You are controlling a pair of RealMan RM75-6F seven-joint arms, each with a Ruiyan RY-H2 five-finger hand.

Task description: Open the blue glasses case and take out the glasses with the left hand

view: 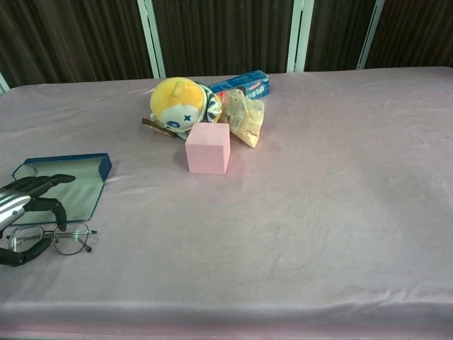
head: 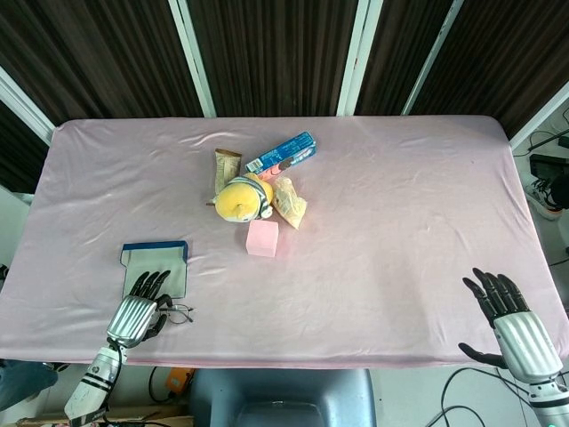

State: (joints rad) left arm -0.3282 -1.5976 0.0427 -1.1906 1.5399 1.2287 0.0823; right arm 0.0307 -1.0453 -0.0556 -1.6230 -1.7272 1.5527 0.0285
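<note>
1. Your blue glasses case (view: 62, 188) lies open and flat on the surface (head: 400, 222) at about 8 o'clock from the pink block (head: 262, 238). Its tray looks empty, which fits the glasses being out already.
2. The glasses (view: 58, 239) lie on the cloth just beside the case's near edge, at its 6 o'clock, lenses toward you.
3. Your left hand (view: 23, 212) is down at the glasses' left side with fingers loosely curled. The thumb curls under near the frame, so I judge you are at the point of grasp or release. I cannot tell whether it actually holds the frame.
4. Your right hand (head: 508, 311) sits at the near right edge, fingers spread wide and holding nothing, clear of the work.
5. The left lens and temple are partly hidden by the fingers in the head view, and the chest view crops the hand at its left border. It does not show the right hand.
</note>
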